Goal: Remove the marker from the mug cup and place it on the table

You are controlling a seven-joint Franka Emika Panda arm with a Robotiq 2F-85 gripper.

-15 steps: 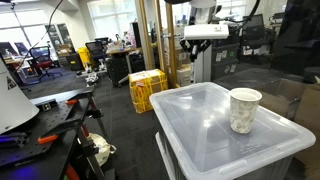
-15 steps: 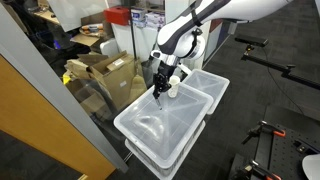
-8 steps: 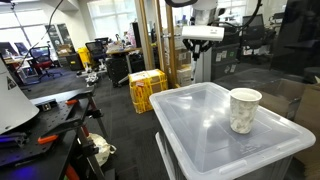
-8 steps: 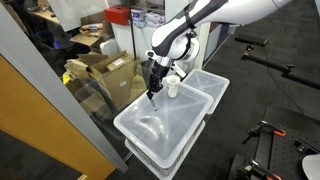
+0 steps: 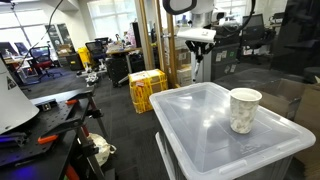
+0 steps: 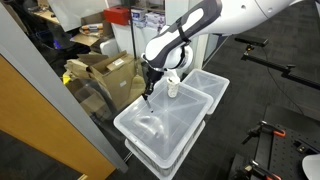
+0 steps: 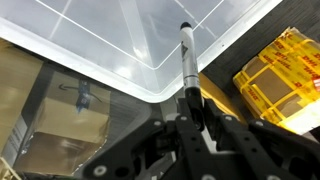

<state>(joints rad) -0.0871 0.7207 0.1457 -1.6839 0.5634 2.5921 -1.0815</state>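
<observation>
Closest to me in the wrist view, the gripper [image 7: 190,108] is pinching the marker [image 7: 186,60]: both fingers are pressed in on one end of the slim whitish stick, and the rest juts straight out from between them, tip farthest from the camera. Past the fingers the marker's body crosses the raised rim of the table [image 7: 90,40] near a rounded corner, and its tip lies over the glossy translucent top. Beyond that rim, lower down, I see a brown cardboard box [image 7: 65,125] on one side and a yellow package [image 7: 280,70] on the other. In an exterior view the table [image 5: 200,140] has its near corner towards the camera, and the mug cup [image 5: 244,110] stands upright on it close to the right-hand edge, about midway back. The gripper [image 5: 197,48] hangs high beyond the far edge, well apart from the cup, but there I cannot make out the marker clearly against the clutter. In an exterior view from above, the gripper [image 6: 150,82] hangs over the table [image 6: 160,135] near the edge that faces the cardboard boxes [image 6: 105,75], with the marker [image 6: 148,96] pointing down from it, out of the cup. The mug cup [image 6: 173,88] stands just beside the gripper, towards the far edge, and I cannot tell how far the marker's tip is from the surface
</observation>
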